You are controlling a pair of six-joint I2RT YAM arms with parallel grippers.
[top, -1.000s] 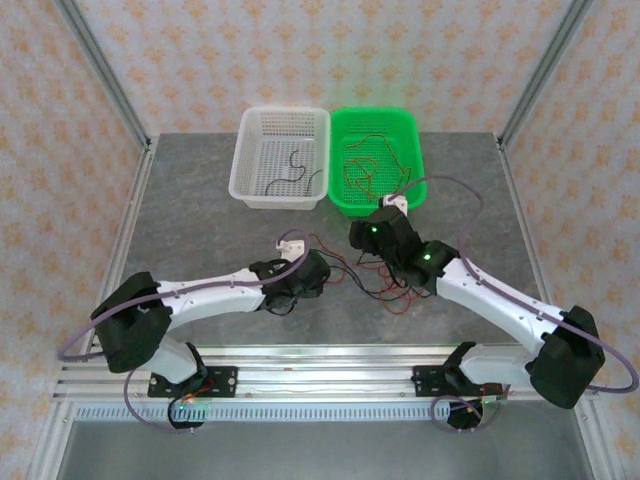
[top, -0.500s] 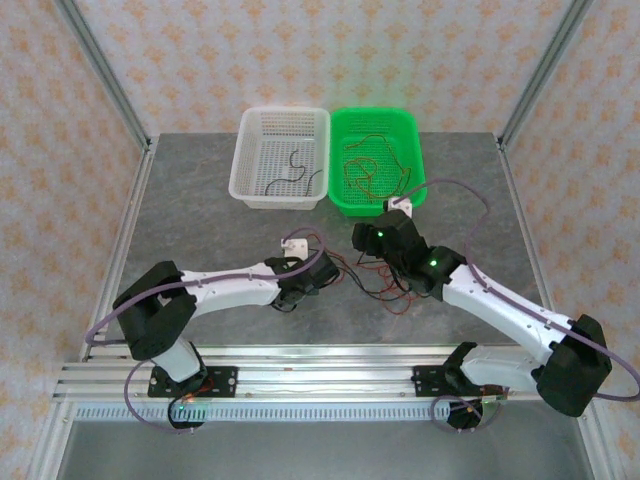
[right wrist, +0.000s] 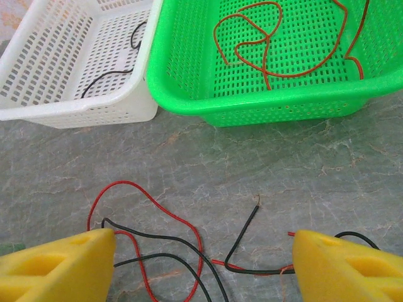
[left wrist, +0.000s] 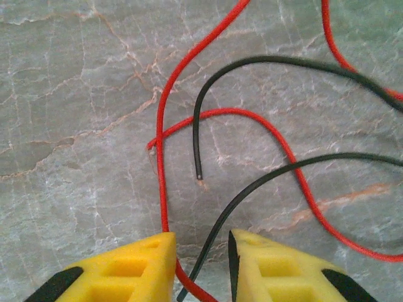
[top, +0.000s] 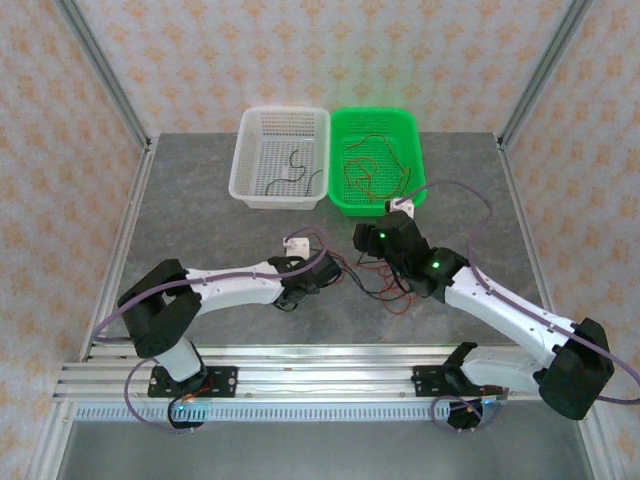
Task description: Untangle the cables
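Left gripper (left wrist: 200, 245): the jaws have closed most of the way in the last second. A narrow gap is left, with one red cable (left wrist: 162, 189) and one black cable (left wrist: 221, 212) running through it. Neither looks pinched yet, so no grip so far.

Right gripper (right wrist: 203, 251): jaws wide apart, same as a second ago, holding nothing. It hangs over the table (top: 200, 220) just in front of the green basket (right wrist: 271, 107).

The tangle (top: 378, 282) of red and black loops lies on the table in front of the green basket, between the two grippers. The left gripper is at the tangle's left end.

Already sorted: red cables (top: 368, 168) inside the green basket, black cables (top: 295, 170) in the white basket (top: 275, 202) next to it.

What changed: the left arm has folded in a little and started its close. The right arm has hardly moved.

My read is that this is a grasp in progress on the next strand. Risk: two colours sit in the gap, so a full close probably takes both, and the pull would then drag the knot rather than free one cable. The black end (left wrist: 198, 178) lies loose just ahead of the left fingertips and looks like the cleaner pick.
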